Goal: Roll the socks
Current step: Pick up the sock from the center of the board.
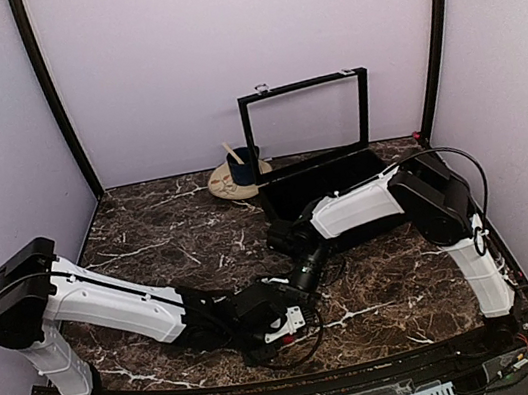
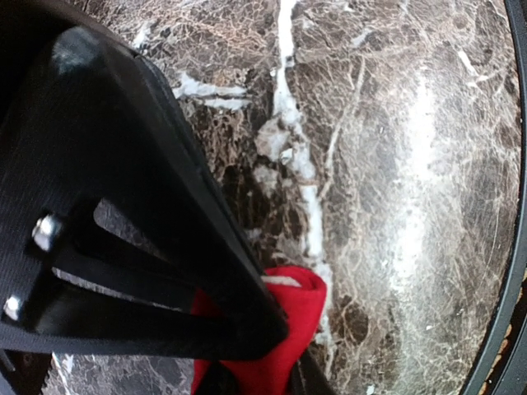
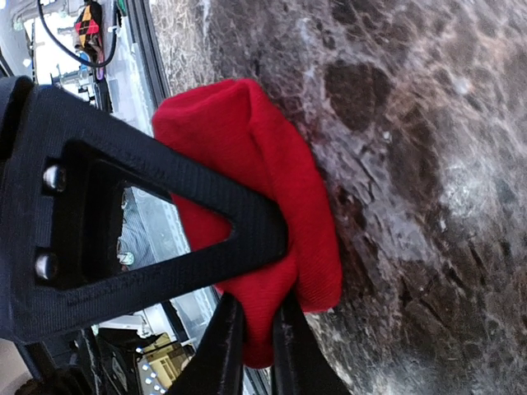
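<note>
Red socks (image 1: 287, 323) lie bunched on the dark marble surface (image 1: 147, 227), near the middle of its near edge, where the two arms meet. From above only a scrap of red and white shows, so which way the bundle runs across the surface cannot be told. In the right wrist view the socks (image 3: 247, 140) are a folded lump, longer than wide, with one rounded end and the other end narrowing to a pinched tail. The right pincer (image 2: 276, 337) grips that tail: red cloth sits squeezed between its two thin black fingers (image 3: 221, 354). The left pincer (image 3: 276, 243) shows one finger lying across the lump. The left arm (image 1: 109, 299) stretches low from the near left corner toward the middle. The right arm (image 1: 357, 207) rises at the near right, bends beside the black box (image 1: 322, 180), then reaches left and down to the socks.
</note>
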`<state>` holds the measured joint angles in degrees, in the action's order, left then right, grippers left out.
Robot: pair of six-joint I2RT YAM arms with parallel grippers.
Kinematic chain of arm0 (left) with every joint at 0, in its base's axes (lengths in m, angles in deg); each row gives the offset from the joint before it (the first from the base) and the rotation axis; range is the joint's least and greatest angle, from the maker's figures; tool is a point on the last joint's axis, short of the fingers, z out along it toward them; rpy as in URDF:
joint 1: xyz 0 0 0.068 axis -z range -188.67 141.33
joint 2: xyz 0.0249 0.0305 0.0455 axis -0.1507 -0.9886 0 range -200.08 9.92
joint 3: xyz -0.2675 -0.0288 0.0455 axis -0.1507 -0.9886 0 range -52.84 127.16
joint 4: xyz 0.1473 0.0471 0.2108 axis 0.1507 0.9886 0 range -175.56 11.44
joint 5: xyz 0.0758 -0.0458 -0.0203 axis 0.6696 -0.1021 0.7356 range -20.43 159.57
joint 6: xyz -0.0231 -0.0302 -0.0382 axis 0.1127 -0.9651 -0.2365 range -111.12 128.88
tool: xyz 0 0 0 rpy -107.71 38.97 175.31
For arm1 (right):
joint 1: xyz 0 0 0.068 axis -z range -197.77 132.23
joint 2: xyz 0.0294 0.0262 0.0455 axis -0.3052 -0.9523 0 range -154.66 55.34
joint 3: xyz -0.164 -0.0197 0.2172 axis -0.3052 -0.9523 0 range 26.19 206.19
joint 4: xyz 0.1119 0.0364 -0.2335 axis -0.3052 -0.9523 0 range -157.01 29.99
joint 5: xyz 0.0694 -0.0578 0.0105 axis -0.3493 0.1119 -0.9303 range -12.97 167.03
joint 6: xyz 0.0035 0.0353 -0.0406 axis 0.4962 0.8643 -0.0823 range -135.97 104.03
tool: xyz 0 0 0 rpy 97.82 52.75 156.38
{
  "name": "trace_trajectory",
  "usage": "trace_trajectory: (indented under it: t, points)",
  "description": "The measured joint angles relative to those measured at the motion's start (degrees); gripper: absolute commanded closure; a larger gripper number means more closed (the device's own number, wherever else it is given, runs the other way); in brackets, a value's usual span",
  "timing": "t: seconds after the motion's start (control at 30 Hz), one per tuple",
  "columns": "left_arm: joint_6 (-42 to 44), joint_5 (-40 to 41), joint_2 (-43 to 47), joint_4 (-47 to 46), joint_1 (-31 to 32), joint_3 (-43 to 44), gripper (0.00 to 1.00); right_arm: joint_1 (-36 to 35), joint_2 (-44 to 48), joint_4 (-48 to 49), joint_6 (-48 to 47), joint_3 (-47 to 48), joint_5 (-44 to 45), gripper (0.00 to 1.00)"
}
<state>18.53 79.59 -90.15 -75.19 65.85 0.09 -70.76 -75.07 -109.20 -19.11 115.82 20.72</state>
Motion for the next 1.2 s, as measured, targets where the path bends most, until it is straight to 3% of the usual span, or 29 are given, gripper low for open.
trace_trajectory:
  t: [0.1, 0.4, 0.43, 0.47, 0.5, 0.9, 1.2]
  points:
    - [-0.92, -0.96, -0.68, 1.40, -0.35, 1.38, 0.97, 0.37, 0.00, -0.22, 0.35, -0.09, -0.02, 0.77]
    - [-3.45, -4.83, -2.62, 3.76, -1.90, 4.81, 1.00, 1.90, 1.09, 1.09, 0.33, -2.80, -0.44, 0.72]
    - [-3.72, -5.46, -2.84, 3.96, -2.14, 5.20, 1.00, 2.08, 1.42, 1.22, 0.39, -3.19, -0.31, 0.64]
    - [-3.98, -6.34, -3.08, 4.07, -2.43, 5.60, 1.00, 2.27, 1.88, 1.33, 0.39, -3.63, -0.04, 0.20]
    - [-4.17, -7.13, -3.28, 4.17, -2.71, 5.97, 1.00, 2.40, 2.19, 1.38, 0.52, -3.85, 0.13, 0.03]
    - [-1.66, -18.99, -1.55, 3.98, -5.70, 8.59, 1.00, 5.20, 9.97, 0.33, -0.76, -9.55, 2.21, 0.00]
    - [-1.09, -22.97, -1.62, 1.51, -6.23, 7.89, 1.00, 5.97, 14.80, 5.51, 4.22, -16.46, 3.82, 0.00]
